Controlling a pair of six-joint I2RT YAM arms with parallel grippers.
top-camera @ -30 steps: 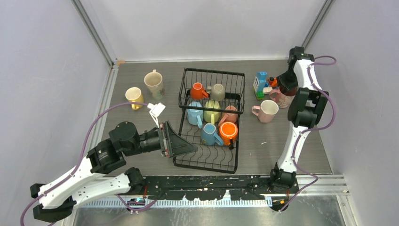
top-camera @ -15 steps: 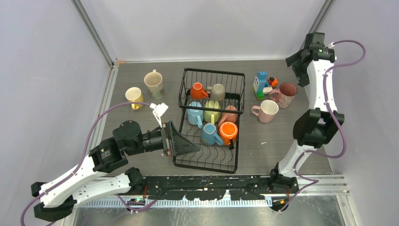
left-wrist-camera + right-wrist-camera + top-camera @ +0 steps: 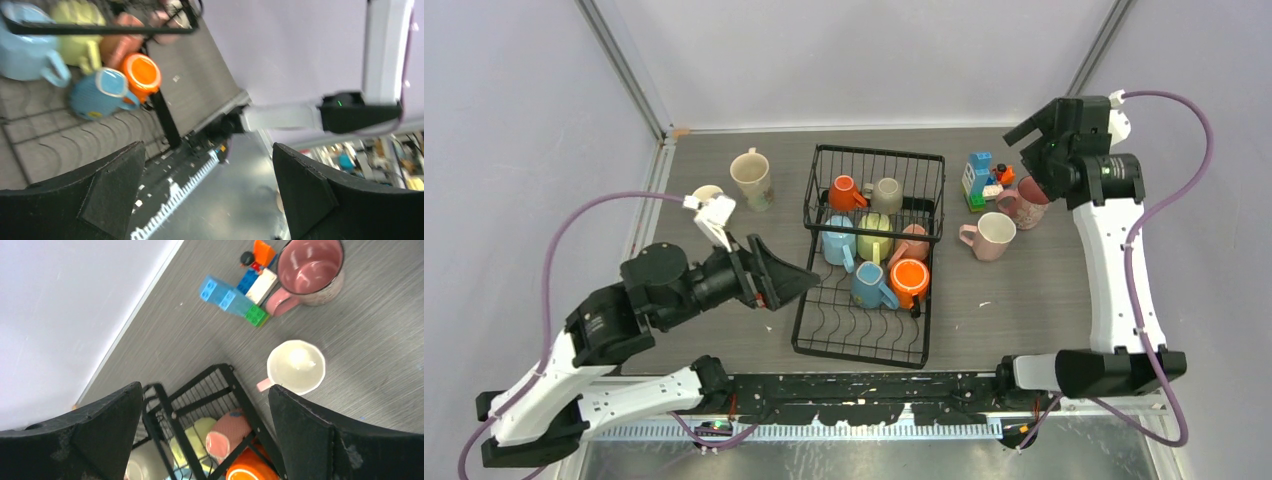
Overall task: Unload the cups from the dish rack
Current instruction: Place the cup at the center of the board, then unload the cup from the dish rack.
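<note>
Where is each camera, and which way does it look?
Top external: above, behind the arms, looking down on the dish rack; both arms show.
Left wrist: on the left arm, looking across the rack's tray and orange cup toward the right arm; open left gripper shows.
Right wrist: on the right arm, looking down on toy blocks, a pink cup and rack; open right gripper shows.
Shared: all see the orange cup.

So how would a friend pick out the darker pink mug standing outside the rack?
Find the black wire dish rack mid-table, then look right of its far end, where toy blocks lie. The darker pink mug stands beside them; its paler neighbour, nearer the front, is white inside, while this one is pink inside.
</note>
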